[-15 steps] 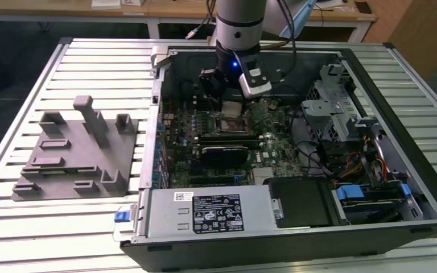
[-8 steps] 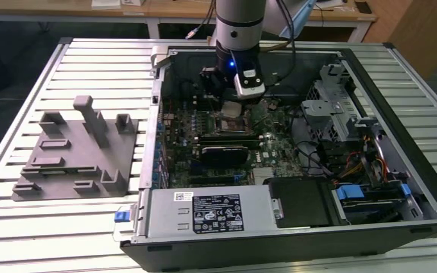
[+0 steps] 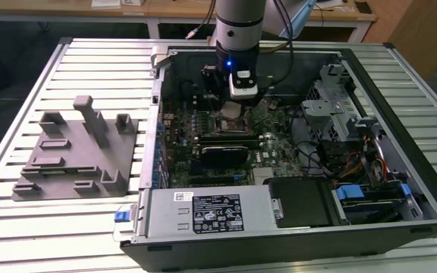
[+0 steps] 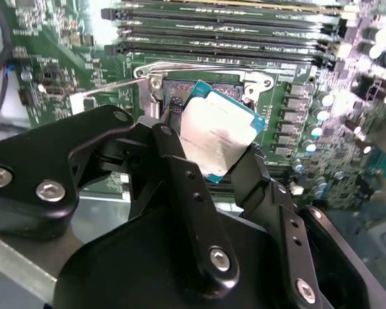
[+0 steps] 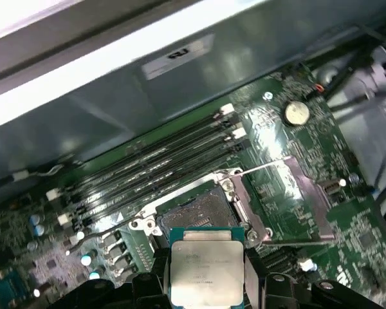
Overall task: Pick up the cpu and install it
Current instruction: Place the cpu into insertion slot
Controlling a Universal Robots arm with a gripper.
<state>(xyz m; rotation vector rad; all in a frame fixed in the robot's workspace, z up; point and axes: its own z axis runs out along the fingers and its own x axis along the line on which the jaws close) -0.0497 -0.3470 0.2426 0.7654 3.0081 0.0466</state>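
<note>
My gripper (image 3: 234,104) is shut on the cpu (image 3: 232,109), a small square chip with a pale metal top, and hangs inside the open computer case over the motherboard (image 3: 268,151). In both wrist views the cpu (image 4: 220,132) (image 5: 206,267) sits between the black fingers (image 4: 174,154), held by two opposite edges. It hovers just above the open cpu socket (image 5: 193,215) (image 4: 202,80). The socket's metal load plate (image 5: 302,193) is swung open to one side. The cpu is apart from the socket.
A grey plastic fixture (image 3: 74,151) with upright blocks stands on the slatted table at the exterior view's left. Memory slots (image 5: 161,161) run beside the socket. A coin battery (image 5: 296,113), a black module (image 3: 222,153), the power supply (image 3: 203,213) and drive cages (image 3: 340,114) crowd the case.
</note>
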